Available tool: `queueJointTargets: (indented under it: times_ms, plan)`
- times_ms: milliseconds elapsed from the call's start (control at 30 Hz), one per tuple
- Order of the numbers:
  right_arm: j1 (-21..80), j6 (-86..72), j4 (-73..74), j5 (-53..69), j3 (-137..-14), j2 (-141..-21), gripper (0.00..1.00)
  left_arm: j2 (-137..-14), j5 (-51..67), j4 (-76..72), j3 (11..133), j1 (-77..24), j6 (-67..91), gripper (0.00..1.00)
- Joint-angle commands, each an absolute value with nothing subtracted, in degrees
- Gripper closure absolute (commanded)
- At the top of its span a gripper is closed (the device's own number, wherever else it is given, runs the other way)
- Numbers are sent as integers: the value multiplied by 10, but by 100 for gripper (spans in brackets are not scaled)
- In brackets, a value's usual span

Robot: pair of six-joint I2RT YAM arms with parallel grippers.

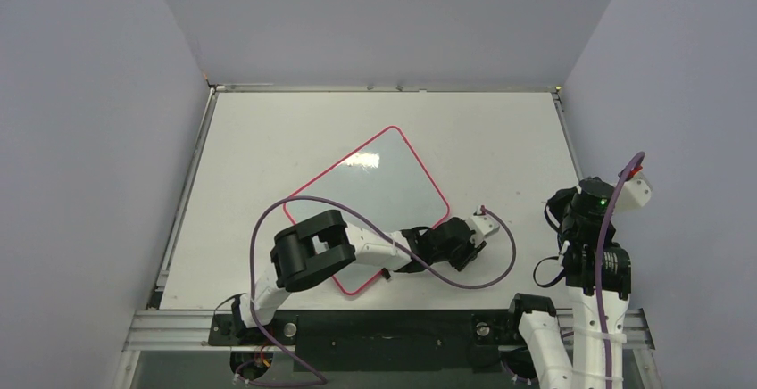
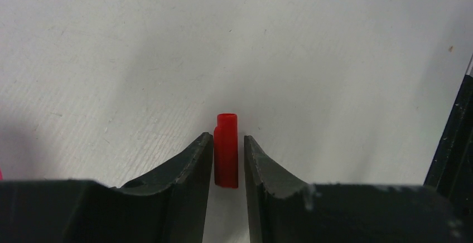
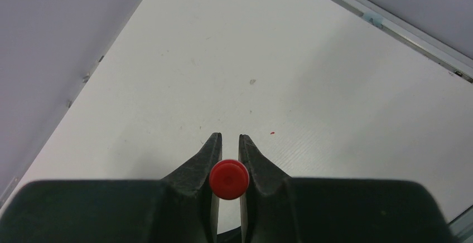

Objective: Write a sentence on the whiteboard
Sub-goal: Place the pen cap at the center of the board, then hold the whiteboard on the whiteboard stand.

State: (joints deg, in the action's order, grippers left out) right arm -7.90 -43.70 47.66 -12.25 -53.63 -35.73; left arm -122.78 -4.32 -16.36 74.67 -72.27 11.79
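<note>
The whiteboard (image 1: 393,184) lies skewed on the desk (image 1: 268,139), with open surface beyond its far edges. Off its right corner, the left gripper (image 2: 228,138) narrowly flanks a red cap (image 2: 227,154), grip unclear. The right gripper (image 3: 230,137) clamps a red marker (image 3: 229,179).

No text, label, brand or number is legible anywhere; the whiteboard (image 1: 384,188) lying on the desk (image 1: 268,139) shows no readable lettering.

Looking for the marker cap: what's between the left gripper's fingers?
A small red cap sits between the fingers of the left gripper; the left wrist view shows it.
</note>
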Motion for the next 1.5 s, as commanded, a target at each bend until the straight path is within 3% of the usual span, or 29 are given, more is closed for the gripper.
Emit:
queueJointTargets:
  times_ms: [0, 133, 467, 700, 967, 1200, 1467]
  plan:
    - [-83, -428, 470, -133, -547, -353, 100, -1225, -47, -191, 761, -721, 127, 71]
    - [-83, -427, 469, -133, -549, -352, 100, -1213, -44, -194, 757, -721, 127, 61]
    - [-83, -417, 469, -140, -566, -353, 100, -1127, -31, -135, 762, -722, 122, 54]
    - [-82, -410, 471, -165, -588, -359, 100, -1015, -20, -9, 775, -724, 89, 52]
    - [-81, -403, 448, -105, -579, -359, 100, -878, -49, 132, 764, -697, 63, 55]
    - [-76, -393, 404, -14, -546, -332, 100, -738, 46, 232, 746, -528, 75, 53]
    - [-47, -380, 350, 82, -513, -336, 100, -713, 186, 327, 782, -261, 62, 47]
